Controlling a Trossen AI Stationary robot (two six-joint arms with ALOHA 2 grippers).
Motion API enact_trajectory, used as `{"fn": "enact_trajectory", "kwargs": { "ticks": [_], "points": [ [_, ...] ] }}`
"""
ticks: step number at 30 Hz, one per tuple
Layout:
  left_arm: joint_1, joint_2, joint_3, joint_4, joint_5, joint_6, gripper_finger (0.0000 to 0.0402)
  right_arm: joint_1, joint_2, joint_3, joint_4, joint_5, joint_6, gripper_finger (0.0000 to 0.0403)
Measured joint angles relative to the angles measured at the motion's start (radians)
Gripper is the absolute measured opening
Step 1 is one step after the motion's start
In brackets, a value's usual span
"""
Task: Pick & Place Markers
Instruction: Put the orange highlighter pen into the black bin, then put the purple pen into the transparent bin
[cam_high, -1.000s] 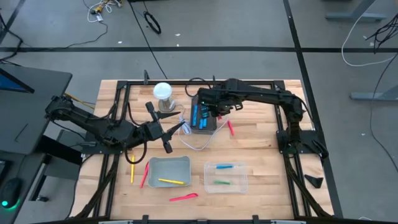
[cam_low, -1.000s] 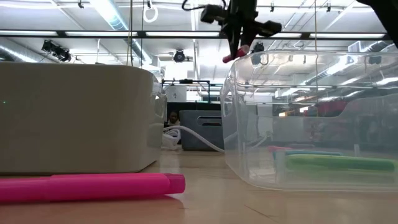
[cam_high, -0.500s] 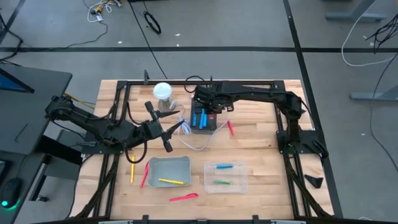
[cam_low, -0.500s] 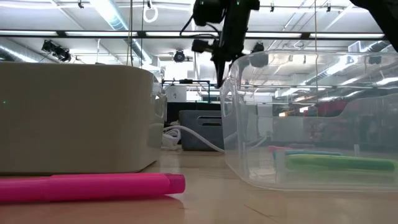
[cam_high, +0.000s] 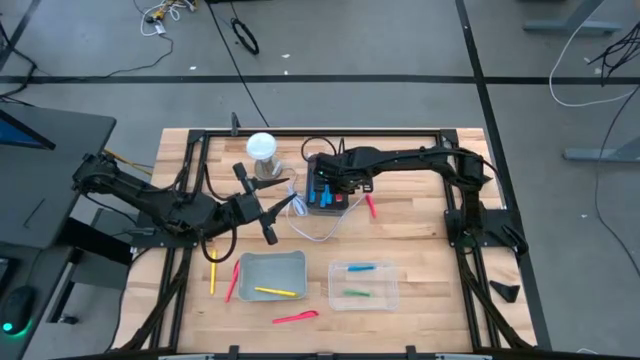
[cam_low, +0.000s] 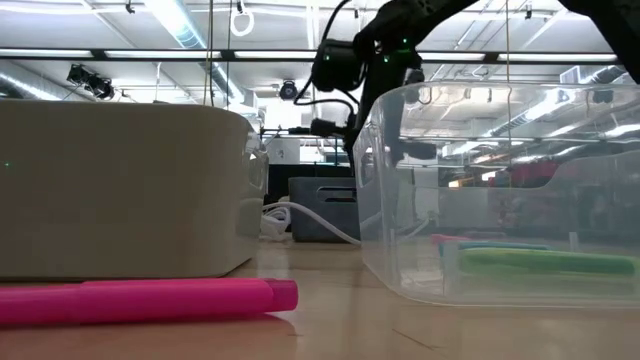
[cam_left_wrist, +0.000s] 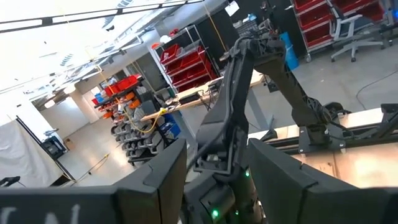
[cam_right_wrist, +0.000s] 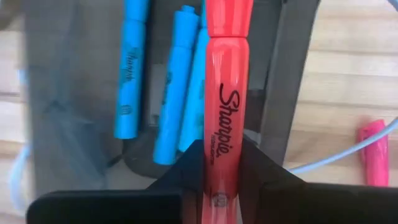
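Nearest the low camera there's a pink marker lying flat on the wooden table, right in front of the gray tray, which blocks most of what's behind it on that side. Beside it is the clear bin with a green marker and a blue marker inside. From above, the gray tray holds a yellow marker, with another yellow one and a red one lying on the wood just beside it.

The left gripper hangs over the table near the white coiled cable, fingers spread, nothing between them. It's well off from any marker.

Farther back, the right gripper is over the dark box, pinching a red Sharpie marker that runs lengthwise between its fingers. Under it in the box are a few blue markers lying side by side. One more pink marker lies on the wood just outside the box, by the cable. A white round-topped thing stands near the back rail, with gray floor and loose cables beyond.
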Motion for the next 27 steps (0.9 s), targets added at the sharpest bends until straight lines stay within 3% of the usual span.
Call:
{"fn": "enact_trajectory", "kwargs": {
  "ticks": [13,21,27],
  "points": [
    [0.000,0.000,0.000,-0.036,0.003,-0.026,0.0178,-0.013,0.050,-0.014,0.024,-0.015,-0.011,0.0053],
    [0.000,0.000,0.000,-0.052,0.003,-0.047,0.0179,-0.021,0.050,-0.014,0.062,-0.017,-0.033,0.0107],
    [0.000,0.000,0.000,-0.071,0.003,-0.052,0.0178,-0.020,0.050,-0.014,0.074,-0.018,-0.046,0.0118]
  ]
}}
